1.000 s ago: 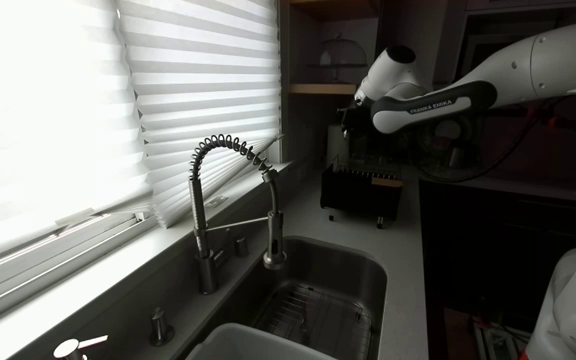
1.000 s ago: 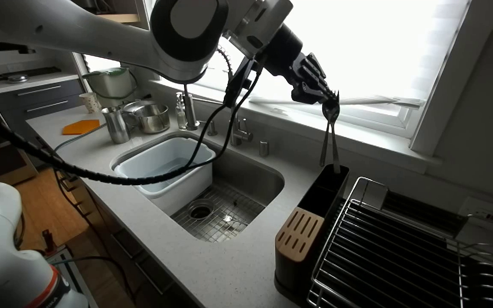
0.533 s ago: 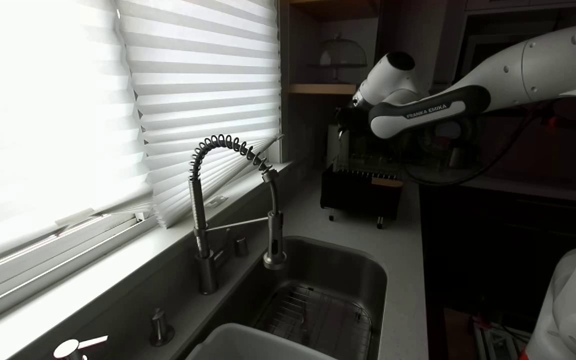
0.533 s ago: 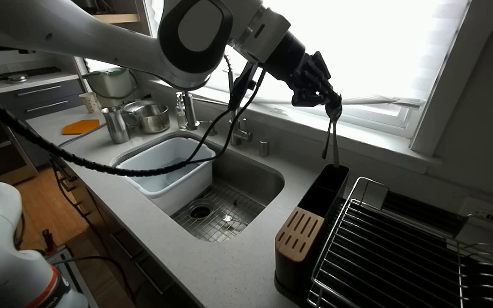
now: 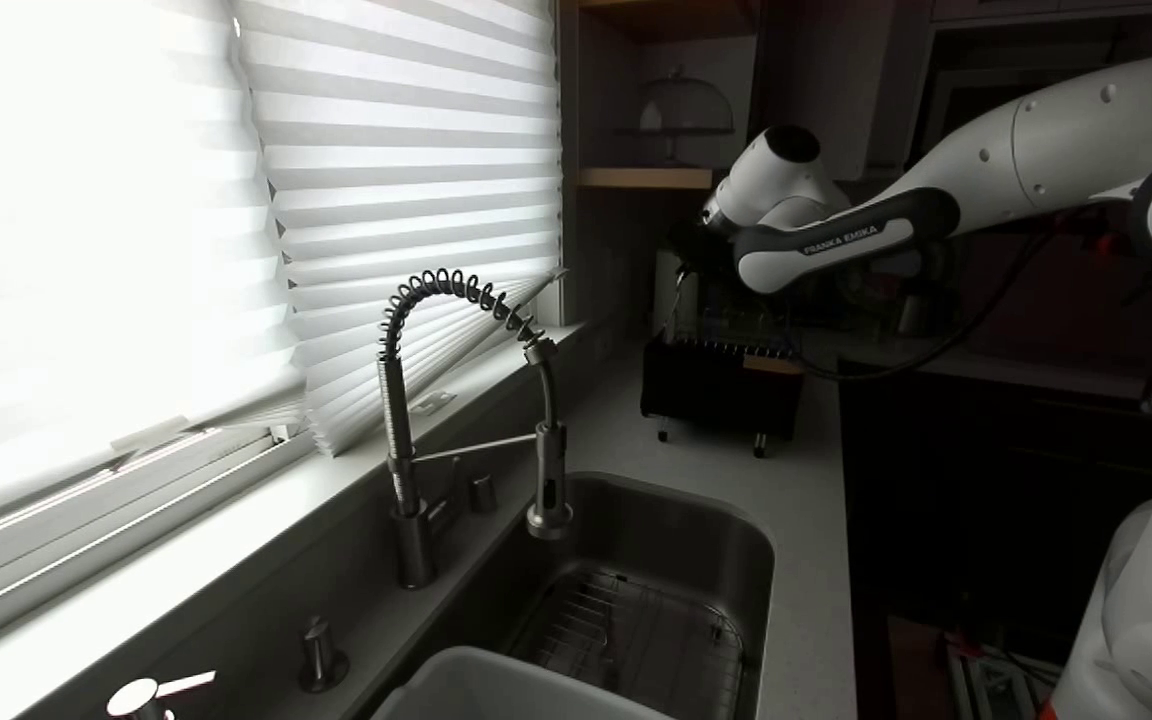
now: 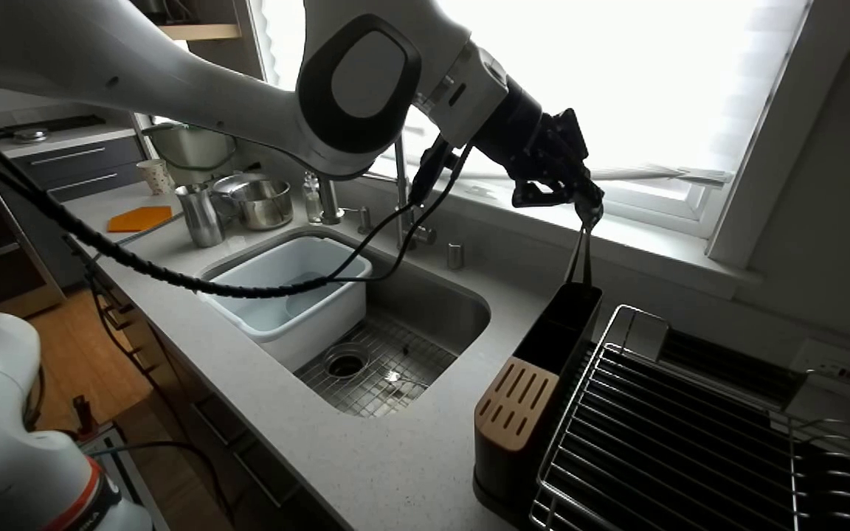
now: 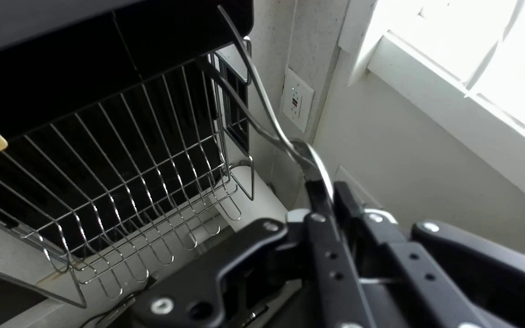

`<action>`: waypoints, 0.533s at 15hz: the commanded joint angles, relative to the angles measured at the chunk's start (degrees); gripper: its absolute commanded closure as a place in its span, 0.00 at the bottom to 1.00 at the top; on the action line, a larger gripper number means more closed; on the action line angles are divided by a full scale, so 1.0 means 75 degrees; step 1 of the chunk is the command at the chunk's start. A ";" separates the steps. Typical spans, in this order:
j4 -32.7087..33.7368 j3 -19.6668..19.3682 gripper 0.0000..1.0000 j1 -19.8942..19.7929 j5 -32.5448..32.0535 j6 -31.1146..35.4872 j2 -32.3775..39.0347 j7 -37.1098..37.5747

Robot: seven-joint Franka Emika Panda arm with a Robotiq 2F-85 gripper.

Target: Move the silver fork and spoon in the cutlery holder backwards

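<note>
Wrist view: your pincer (image 7: pixel 330 193) is clamped on the fork and spoon (image 7: pixel 285 140); in an exterior view their handles run from its tips down to the holder (image 6: pixel 499 464) below, though whether the ends are inside you can't tell. The grasp looks done; lowering and release seem left. Behind your pincer, the arm (image 5: pixel 841 240) reads "FRANKA EMIKA"; beyond its tips, the outlet (image 7: pixel 297 101) is illegible.

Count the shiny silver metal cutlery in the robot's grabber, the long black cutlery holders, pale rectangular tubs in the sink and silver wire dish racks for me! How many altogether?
Silver metal cutlery: 2
Long black cutlery holder: 1
Pale rectangular tub: 1
Silver wire dish rack: 1
Total: 5
</note>
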 commanded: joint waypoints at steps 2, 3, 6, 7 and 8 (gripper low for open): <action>0.0062 -0.0019 0.98 -0.0161 -0.0423 0.0246 0.0264 0.0902; 0.0046 -0.0023 0.98 -0.0161 -0.0445 0.0231 0.0287 0.0988; 0.0002 -0.0016 0.98 -0.0146 -0.0562 0.0198 0.0349 0.1209; -0.0001 -0.0014 0.98 -0.0135 -0.0561 0.0178 0.0369 0.1254; -0.0005 -0.0014 0.98 -0.0130 -0.0578 0.0163 0.0384 0.1307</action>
